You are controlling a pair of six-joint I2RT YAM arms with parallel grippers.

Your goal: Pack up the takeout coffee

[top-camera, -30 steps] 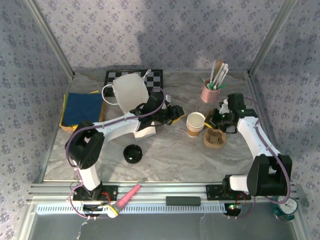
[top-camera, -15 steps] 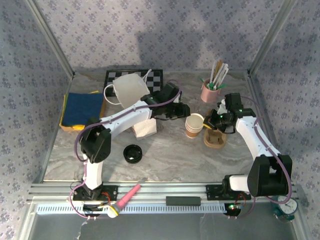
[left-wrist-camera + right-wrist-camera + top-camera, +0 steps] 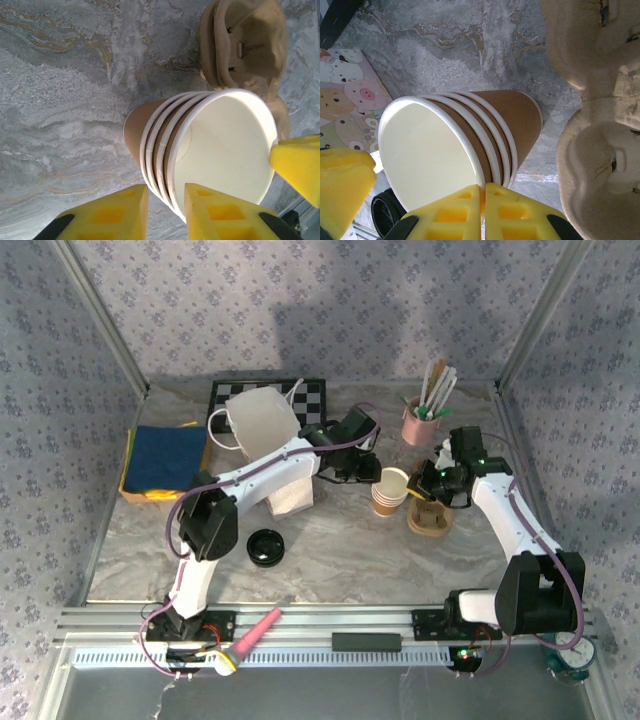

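Marble bench (image 3: 330, 565), floral-papered walls. No lone cup stands apart. I take the takeout coffee cup (image 3: 391, 481) to be the top one of the nested stack (image 3: 388, 504), mid-bench, just beside the pulp carrier (image 3: 430, 520). Both grippers are at its rim, on opposite sides.

Left gripper (image 3: 166, 189): fingers narrowly apart, straddling the stack's rims. Can't tell if they bite.
Right gripper (image 3: 482, 187): fingers pressed together at the rim edge. Can't tell if paper is nipped between them.

Step looks like denesting. One gripper should pin the lower cups while the other takes only the top wall. Light pinch, pull along the stack axis. If the whole stack rises, regrip.

Views:
- Top gives the layout, with black lid (image 3: 266, 546) and white bag (image 3: 262, 425) well left of the stack.
- Left wrist counts four rims and looks into a carrier well.
- Right wrist gives the closed finger seam and a pig-print sheet (image 3: 347, 95).
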